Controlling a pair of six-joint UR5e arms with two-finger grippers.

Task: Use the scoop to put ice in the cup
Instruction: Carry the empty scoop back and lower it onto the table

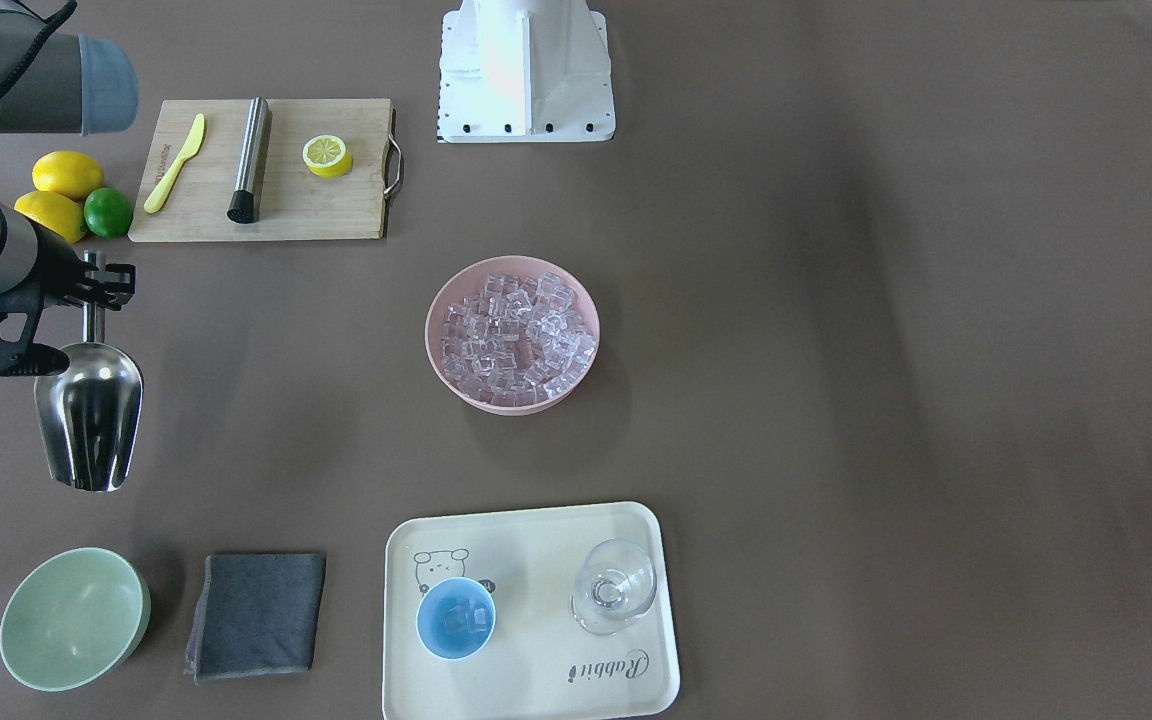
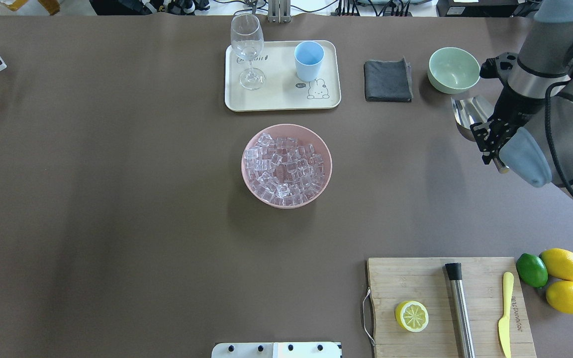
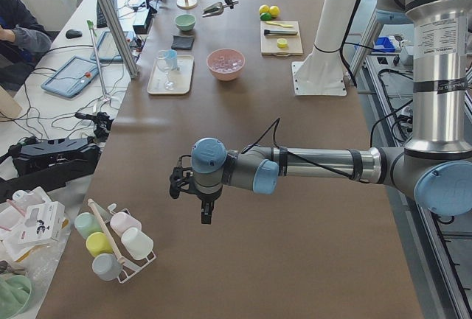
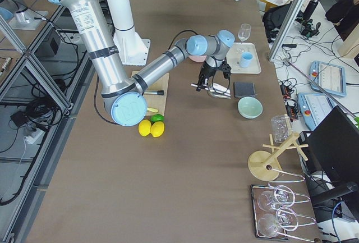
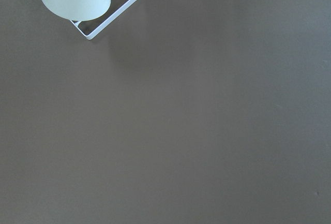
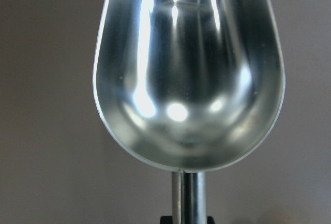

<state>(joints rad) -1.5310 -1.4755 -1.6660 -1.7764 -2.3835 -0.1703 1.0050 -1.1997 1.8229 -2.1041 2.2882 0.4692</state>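
My right gripper [image 1: 94, 292] is shut on the handle of the steel scoop [image 1: 91, 415], near the table's right end. The scoop's trough [image 6: 189, 74] is empty and faces up, low over the bare table. The ice [image 1: 516, 335] fills a pink bowl [image 1: 448, 375] mid-table. The light-blue cup [image 1: 456, 618] stands on a cream tray [image 1: 536, 680], with a few clear cubes in it. The scoop is far from both bowl and cup. My left gripper [image 3: 203, 205] shows only in the exterior left view, over the table's left end; I cannot tell if it is open or shut.
A clear glass [image 1: 614, 588] stands on the tray beside the cup. A pale-green bowl [image 1: 73, 618] and a grey cloth [image 1: 256, 615] lie beyond the scoop. A cutting board [image 1: 266, 215] holds a steel rod, a lemon half and a yellow knife; lemons and a lime [image 1: 108, 212] lie beside it.
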